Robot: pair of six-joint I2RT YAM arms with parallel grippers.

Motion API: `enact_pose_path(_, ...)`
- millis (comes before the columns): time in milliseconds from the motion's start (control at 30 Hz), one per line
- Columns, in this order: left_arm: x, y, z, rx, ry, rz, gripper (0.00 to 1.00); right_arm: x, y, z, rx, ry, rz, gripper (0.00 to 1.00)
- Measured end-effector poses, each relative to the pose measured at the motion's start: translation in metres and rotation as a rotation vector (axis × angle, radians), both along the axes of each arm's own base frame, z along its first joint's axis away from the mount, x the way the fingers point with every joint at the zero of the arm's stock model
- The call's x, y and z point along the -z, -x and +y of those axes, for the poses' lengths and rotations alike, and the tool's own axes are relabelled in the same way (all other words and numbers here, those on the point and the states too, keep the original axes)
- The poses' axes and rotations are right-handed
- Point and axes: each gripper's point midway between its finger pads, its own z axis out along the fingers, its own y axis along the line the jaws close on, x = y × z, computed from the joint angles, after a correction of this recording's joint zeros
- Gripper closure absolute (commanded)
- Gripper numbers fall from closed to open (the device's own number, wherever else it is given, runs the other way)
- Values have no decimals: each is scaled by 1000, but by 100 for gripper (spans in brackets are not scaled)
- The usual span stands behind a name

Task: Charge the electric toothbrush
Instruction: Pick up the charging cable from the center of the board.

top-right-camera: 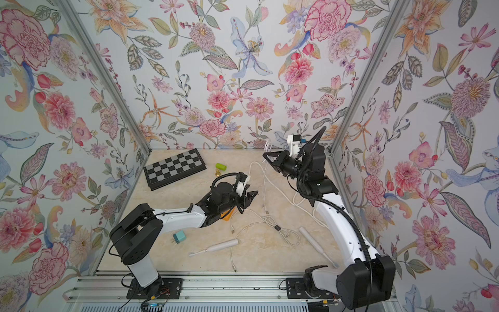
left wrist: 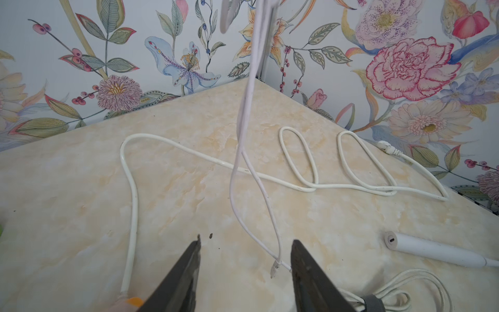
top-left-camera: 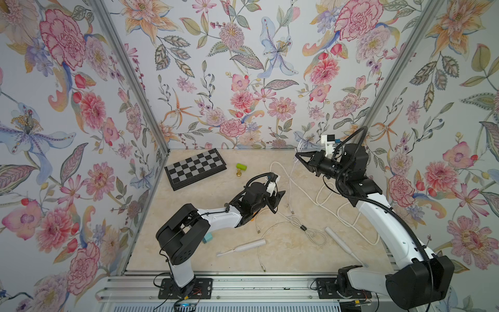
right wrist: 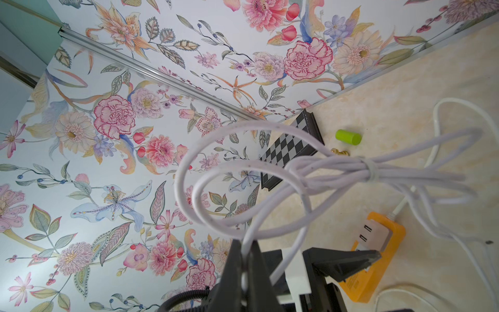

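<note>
Here, plug [left wrist: 274, 270] ahead of left end effector [left wrist: 246, 238] jaws

We can read no text, label, brand, number or sign in any view. The orange power strip [right wrist: 398, 229], the electric toothbrush [left wrist: 432, 250] lying near it and the chessboard [top-left-camera: 195, 167] show no lettering that we can make out; any marking on them is too small or blurred to tell.

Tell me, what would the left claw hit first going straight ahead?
Probably the plug of the white cable dangling from the right claw, hanging close before the left claw; depth unclear.
</note>
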Motion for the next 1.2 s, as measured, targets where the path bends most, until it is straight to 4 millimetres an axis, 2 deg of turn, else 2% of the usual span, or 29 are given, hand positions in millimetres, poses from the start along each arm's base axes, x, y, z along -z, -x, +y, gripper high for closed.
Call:
enact_pose_path(267,3,35,-29,62,62,109,47,-24,13,0,55,-55,-59,100)
enact_pose_path(367,10,42,-38,68,99,180,48,-27,16,-4,91,-94,-61,100)
enact_pose_path(533,37,38,-36,16,93,263,48,-30,18,-11,158,-136,-59,100)
enact_pose_path(600,41,35,-32,-11,73,259,47,-33,19,-13,170,-143,-68,100)
enact_pose_path(933,44,13,-10,-57,-43,176,48,-47,25,-11,137,-150,-99,100)
enact_pose_path(1100,36,8,-19,-13,-50,156,49,-53,26,-11,129,-141,-122,100)
enact_pose_path(1200,45,9,-22,3,-64,167,51,-57,27,-11,129,-140,-134,100)
